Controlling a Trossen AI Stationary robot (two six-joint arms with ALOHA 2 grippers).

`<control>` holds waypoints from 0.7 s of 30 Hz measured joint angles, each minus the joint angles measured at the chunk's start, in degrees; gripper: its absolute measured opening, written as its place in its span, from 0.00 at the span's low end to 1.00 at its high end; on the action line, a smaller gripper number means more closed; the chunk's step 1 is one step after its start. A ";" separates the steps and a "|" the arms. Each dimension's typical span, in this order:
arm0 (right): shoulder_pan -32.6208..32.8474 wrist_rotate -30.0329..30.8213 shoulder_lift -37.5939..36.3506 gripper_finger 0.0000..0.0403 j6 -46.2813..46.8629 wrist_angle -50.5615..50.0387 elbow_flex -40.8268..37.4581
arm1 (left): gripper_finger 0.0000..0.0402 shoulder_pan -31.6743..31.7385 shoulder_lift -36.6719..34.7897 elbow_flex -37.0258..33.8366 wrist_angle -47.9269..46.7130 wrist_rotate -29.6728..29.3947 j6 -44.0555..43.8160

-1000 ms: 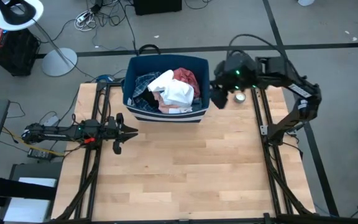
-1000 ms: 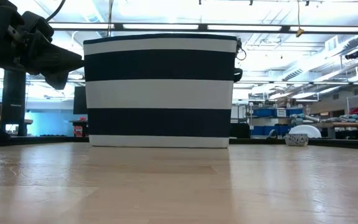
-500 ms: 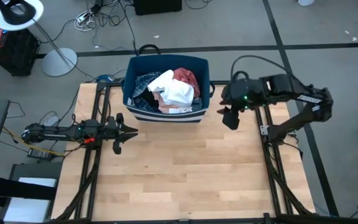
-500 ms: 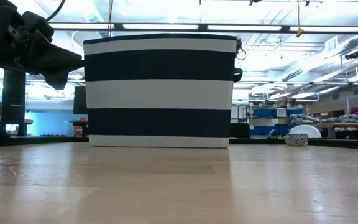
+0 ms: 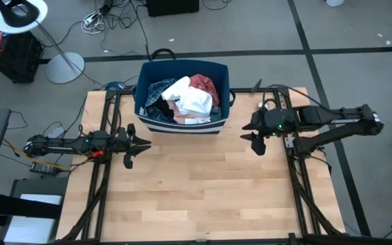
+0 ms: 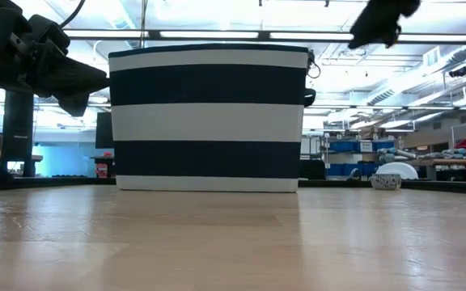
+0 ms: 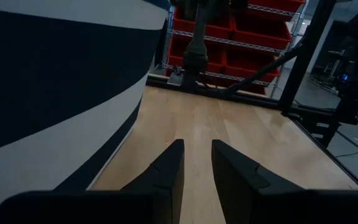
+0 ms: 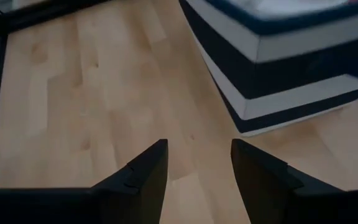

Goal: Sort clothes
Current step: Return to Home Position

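Filling the striped bin (image 5: 182,124) at the table's (image 5: 203,190) far edge, the clothes (image 5: 182,102) lie heaped: white piece (image 5: 196,101) on top, coral-red piece (image 5: 203,84) and plaid shirt (image 5: 156,92) beside it. Right gripper (image 5: 254,137) hangs just right of the bin, fingers apart, empty; left gripper (image 5: 143,143) waits by the table's left edge, fingers barely parted, empty

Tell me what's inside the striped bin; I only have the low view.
Observer: Clothes are piled in the bin, with a white piece on top.
Operator: Report the right gripper's fingers.
Observer: The right gripper is open and empty, over the table beside the bin's front corner.
Operator: Now the left.
Observer: The left gripper, near the bin's other front corner, is open a little and holds nothing.
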 joint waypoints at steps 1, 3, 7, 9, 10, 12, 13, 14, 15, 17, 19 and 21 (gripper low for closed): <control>0.00 0.00 -1.53 0.44 0.00 2.39 -2.66 | 0.22 0.00 0.00 -0.02 0.00 0.00 0.00; 0.00 -0.08 -4.56 0.44 -0.04 6.51 -7.92 | 0.22 0.00 0.00 -0.02 0.00 0.00 0.00; -0.02 -1.93 -10.04 0.44 0.02 14.35 -17.67 | 0.22 0.00 -0.02 -0.02 0.02 0.00 0.02; -0.02 -2.45 -12.67 0.44 0.23 17.95 -22.08 | 0.22 0.00 -0.01 -0.01 0.00 0.00 0.01; -0.02 -2.53 -13.84 0.44 0.55 19.41 -24.11 | 0.22 0.00 -0.02 -0.02 0.00 0.00 0.02; -0.02 -2.54 -16.18 0.44 0.59 22.24 -27.90 | 0.22 0.00 -0.02 -0.01 0.00 0.00 0.01; -0.02 -2.54 -17.33 0.44 0.57 23.66 -29.81 | 0.22 0.00 -0.01 -0.02 0.00 0.00 0.00; -0.02 -2.54 -18.41 0.44 0.44 25.00 -31.55 | 0.22 0.00 -0.02 -0.02 0.00 0.00 0.02; -0.02 -2.54 -19.47 0.44 0.29 26.31 -33.28 | 0.22 0.00 0.00 -0.02 0.00 0.00 0.02; -0.02 -2.54 -21.51 0.44 0.11 28.85 -36.51 | 0.22 0.00 -0.02 -0.02 0.00 0.00 0.01; -0.02 -2.54 -23.54 0.44 0.08 31.48 -39.61 | 0.22 0.00 -0.02 -0.01 0.01 0.01 0.01; -0.02 -2.56 -25.41 0.44 0.02 33.84 -42.53 | 0.22 0.00 0.00 0.00 0.00 0.00 0.02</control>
